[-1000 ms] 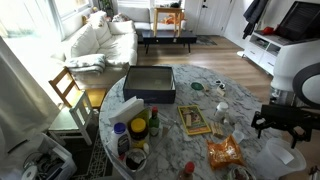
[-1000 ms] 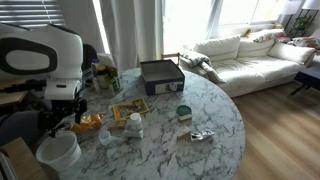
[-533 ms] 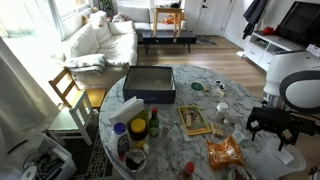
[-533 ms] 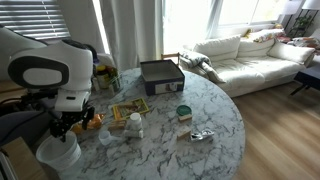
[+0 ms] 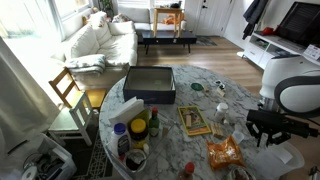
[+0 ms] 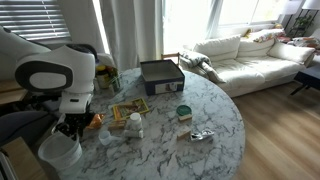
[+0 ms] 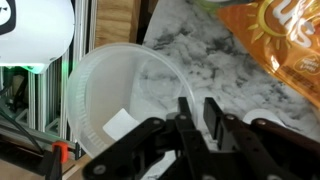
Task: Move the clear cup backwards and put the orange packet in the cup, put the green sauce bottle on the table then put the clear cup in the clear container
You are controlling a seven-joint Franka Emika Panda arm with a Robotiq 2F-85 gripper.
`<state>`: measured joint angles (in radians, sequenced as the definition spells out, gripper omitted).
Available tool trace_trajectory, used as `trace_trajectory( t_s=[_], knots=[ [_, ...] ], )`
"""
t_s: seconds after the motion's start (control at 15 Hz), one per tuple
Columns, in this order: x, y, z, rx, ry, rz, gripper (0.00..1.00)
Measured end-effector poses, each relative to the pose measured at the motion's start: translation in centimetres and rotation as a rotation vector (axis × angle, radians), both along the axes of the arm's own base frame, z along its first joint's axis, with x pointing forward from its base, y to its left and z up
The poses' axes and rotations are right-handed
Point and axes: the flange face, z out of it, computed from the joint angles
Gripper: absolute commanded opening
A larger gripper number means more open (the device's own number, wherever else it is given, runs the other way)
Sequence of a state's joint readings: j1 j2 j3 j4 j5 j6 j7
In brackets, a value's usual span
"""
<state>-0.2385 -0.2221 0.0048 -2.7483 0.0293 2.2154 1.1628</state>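
The clear cup [image 7: 108, 92] stands at the table's edge [image 5: 283, 158] [image 6: 60, 150]. My gripper [image 7: 200, 112] is down on it, and its fingers [image 7: 186, 108] have closed to a narrow gap astride the cup's rim. Both exterior views show the gripper [image 5: 268, 133] [image 6: 68, 133] right over the cup. Just beside it lies the orange packet [image 5: 225, 151] [image 6: 88, 122] [image 7: 285, 40]. The green sauce bottle [image 5: 154, 124] stands among other jars in the clear container [image 5: 122, 150] on the far side of the table [image 5: 200, 95].
A dark square tray [image 5: 150, 85] [image 6: 160, 75] sits on the table. A tan printed card [image 5: 194, 120] [image 6: 130, 108] lies near the middle, with small bits around it. A yellow-capped jar [image 5: 138, 127] stands by the bottle. The cup is at the table's rim.
The arm has come down and sideways onto the clear cup. Its jaws went from wide open to nearly together around the cup's rim.
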Motion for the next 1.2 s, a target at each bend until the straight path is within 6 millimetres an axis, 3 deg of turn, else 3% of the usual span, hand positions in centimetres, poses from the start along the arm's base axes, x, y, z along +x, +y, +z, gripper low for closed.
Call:
trace_trajectory(
  t_s=[0.47,0.73,1.0,1.2],
  knots=[
    [0.1,0.5,3.0,-0.012,0.004,0.075,0.01],
    [1.3,2.7,7.9,0.001,-0.005,0.220,0.01],
    [4.1,8.5,13.4,0.038,-0.127,0.417,0.01],
    [5.3,14.1,14.7,0.103,-0.216,0.551,0.01]
  ],
)
